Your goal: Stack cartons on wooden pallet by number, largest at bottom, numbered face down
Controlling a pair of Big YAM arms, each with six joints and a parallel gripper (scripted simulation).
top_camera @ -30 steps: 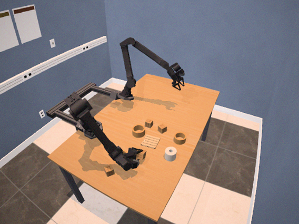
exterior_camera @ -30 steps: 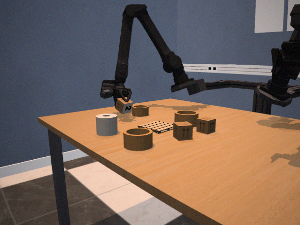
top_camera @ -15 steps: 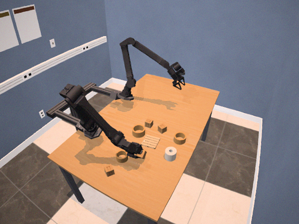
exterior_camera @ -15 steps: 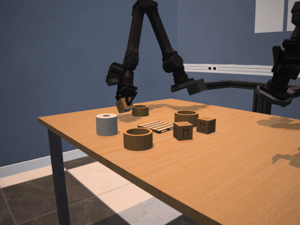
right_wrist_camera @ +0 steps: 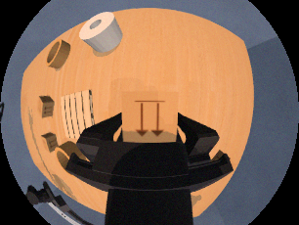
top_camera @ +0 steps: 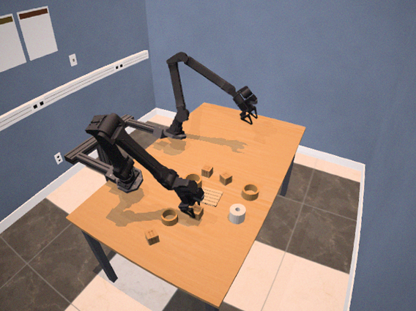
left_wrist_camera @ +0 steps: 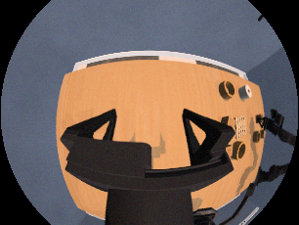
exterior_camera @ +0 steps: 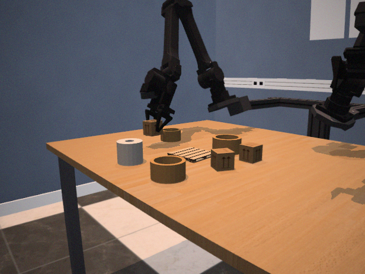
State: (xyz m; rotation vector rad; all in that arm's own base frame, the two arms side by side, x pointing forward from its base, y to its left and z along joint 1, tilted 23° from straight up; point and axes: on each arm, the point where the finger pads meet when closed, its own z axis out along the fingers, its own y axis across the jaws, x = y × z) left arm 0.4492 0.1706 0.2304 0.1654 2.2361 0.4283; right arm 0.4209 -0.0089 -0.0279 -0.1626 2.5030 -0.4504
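My right gripper [top_camera: 195, 211] [exterior_camera: 153, 123] [right_wrist_camera: 149, 112] is shut on a carton [top_camera: 198, 212] [exterior_camera: 149, 127] [right_wrist_camera: 149, 110], held upright, seemingly just above the table. Two arrows show on its side; its numbered face is hidden. The square pallet [top_camera: 215, 196] [exterior_camera: 189, 154] [right_wrist_camera: 73, 112] bears no carton. Two cartons stand beyond it: one carton [top_camera: 225, 178] [exterior_camera: 223, 160] [right_wrist_camera: 47, 106] and another carton [top_camera: 207, 172] [exterior_camera: 250, 153] [right_wrist_camera: 50, 142]. A fourth carton [top_camera: 152, 237] stands near the table's end. No numbers are readable. My left gripper [top_camera: 253, 120] [left_wrist_camera: 149, 112] is open and empty, high over the far end.
A brown ring [top_camera: 169, 221] [exterior_camera: 171, 137] stands beside the held carton. Another ring [exterior_camera: 226, 146] is close to the pallet and cartons. A third ring [top_camera: 250, 196] [exterior_camera: 167, 175] and a white roll [top_camera: 237, 216] [exterior_camera: 130, 152] [right_wrist_camera: 108, 37] stand near the table's long edge.
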